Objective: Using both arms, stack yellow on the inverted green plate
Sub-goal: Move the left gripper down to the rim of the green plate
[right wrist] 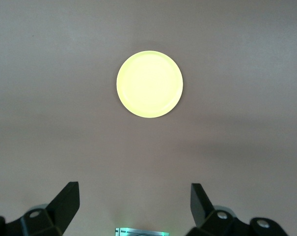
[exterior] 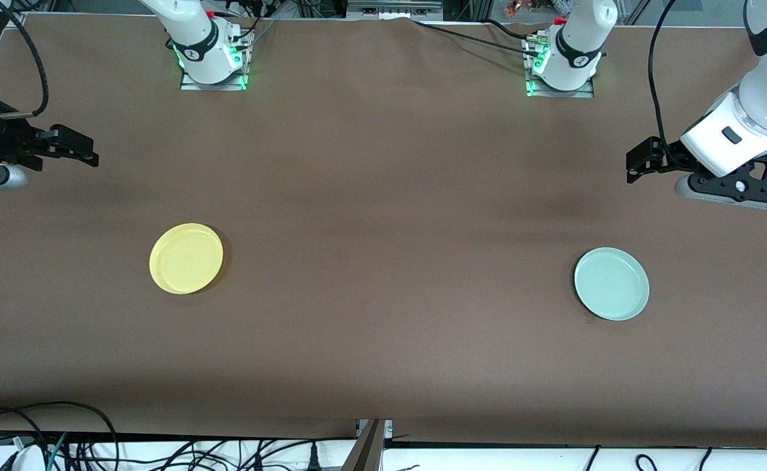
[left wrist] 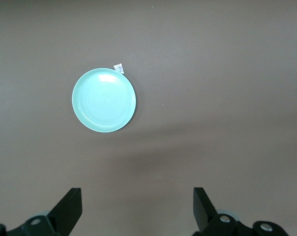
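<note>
The yellow plate [exterior: 186, 258] lies flat, hollow side up, toward the right arm's end of the table; it also shows in the right wrist view [right wrist: 149, 84]. The pale green plate [exterior: 611, 283] lies flat toward the left arm's end, with faint rings on its upward face in the left wrist view [left wrist: 104, 101]. My right gripper [exterior: 89, 150] [right wrist: 134, 196] hangs open and empty over the table's right-arm end, apart from the yellow plate. My left gripper [exterior: 632, 165] [left wrist: 137, 196] hangs open and empty over the left-arm end, apart from the green plate.
The brown table cloth [exterior: 383, 196] lies bare between the plates. The arm bases with green lights [exterior: 212, 62] [exterior: 560, 69] stand at the table's edge farthest from the front camera. Cables [exterior: 161, 451] lie below the nearest edge. A small white tag [left wrist: 120, 67] touches the green plate's rim.
</note>
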